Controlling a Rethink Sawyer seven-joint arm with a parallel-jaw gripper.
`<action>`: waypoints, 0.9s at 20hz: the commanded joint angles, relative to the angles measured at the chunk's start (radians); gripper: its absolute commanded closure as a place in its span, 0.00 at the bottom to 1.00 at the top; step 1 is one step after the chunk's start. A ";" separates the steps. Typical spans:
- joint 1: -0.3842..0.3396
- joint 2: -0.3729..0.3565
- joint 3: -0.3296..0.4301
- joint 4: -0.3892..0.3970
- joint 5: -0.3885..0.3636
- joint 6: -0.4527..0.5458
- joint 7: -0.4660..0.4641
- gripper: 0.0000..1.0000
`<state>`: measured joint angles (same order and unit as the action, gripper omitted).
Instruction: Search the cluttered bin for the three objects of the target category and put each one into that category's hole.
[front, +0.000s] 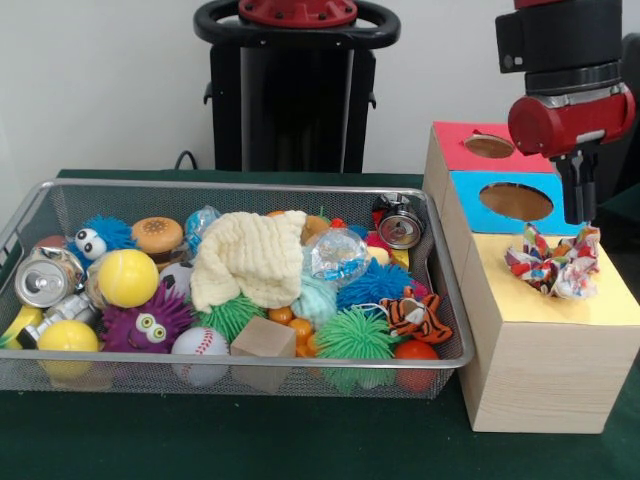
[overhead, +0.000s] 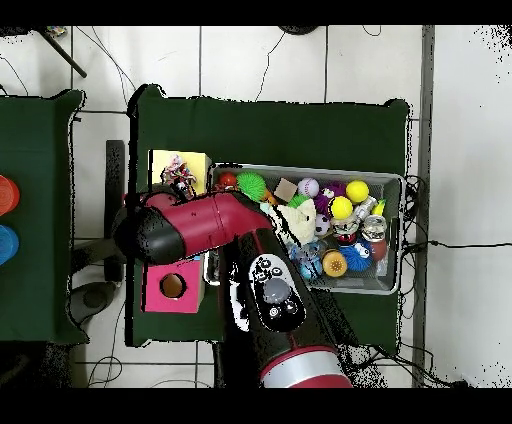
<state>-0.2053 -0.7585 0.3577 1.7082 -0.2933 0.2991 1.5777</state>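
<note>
The gripper (front: 580, 222) hangs over the wooden box (front: 545, 370), its tip touching a crumpled patterned cloth (front: 553, 264) that lies on the box's yellow section (front: 570, 308); I cannot tell whether its fingers are spread or pinching the cloth. Beside the box, the wire bin (front: 455, 345) is crowded with toys, a cream cloth (front: 247, 258) draped across its middle.
</note>
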 joint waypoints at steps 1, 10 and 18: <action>-0.061 -0.032 0.082 0.053 -0.143 -0.069 -0.066 1.00; -0.096 -0.053 0.134 0.070 -0.180 -0.050 -0.032 1.00; -0.085 -0.034 0.121 0.031 -0.207 -0.042 -0.001 1.00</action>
<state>-0.2786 -0.8082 0.4259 1.7118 -0.4410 0.2755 1.5777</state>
